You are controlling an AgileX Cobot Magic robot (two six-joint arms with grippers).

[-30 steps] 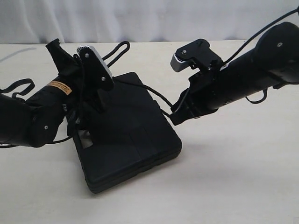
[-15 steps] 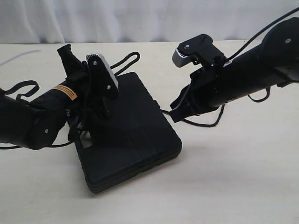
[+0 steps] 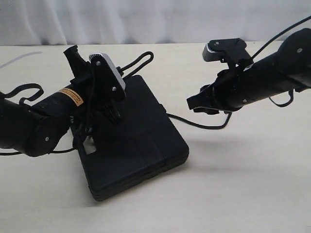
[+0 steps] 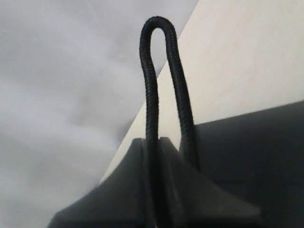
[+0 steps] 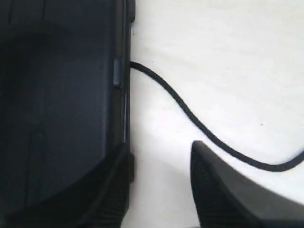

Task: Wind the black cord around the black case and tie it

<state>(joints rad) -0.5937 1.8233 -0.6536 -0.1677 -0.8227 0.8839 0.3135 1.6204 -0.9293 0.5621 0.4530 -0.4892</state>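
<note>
Since the earlier frame the right fingers [image 3: 194,103] have let go of the cord [image 3: 204,125] and drawn up and away from the case [image 3: 141,145]. They now hang over the worktop [image 3: 243,184], partly open and empty. The strand they held has dropped slack. It leaves the case's right edge and curves across the worktop just beside them. The left arm has shifted a little towards the right.

Left fingers [image 4: 159,147]: closed tight on the cord, with a doubled loop standing out beyond the tips, over the far part of the case. The case lies flat on the worktop, mid-scene.

Step in hand, as judged: the wrap is part-made and the right side has released to take a fresh hold. Whether a turn already crosses the lid cannot be told, black on black.

Next move calls for the right fingers to come down on the slack strand, pinch it clear of the case edge, take up the slack and bring it to the held loop.

Obstructions: the left arm and its camera overhang the left half of the case. An arm cable [image 3: 279,102] droops under the right arm, well apart from the strand. A pale curtain [image 3: 155,19] closes the rear.
</note>
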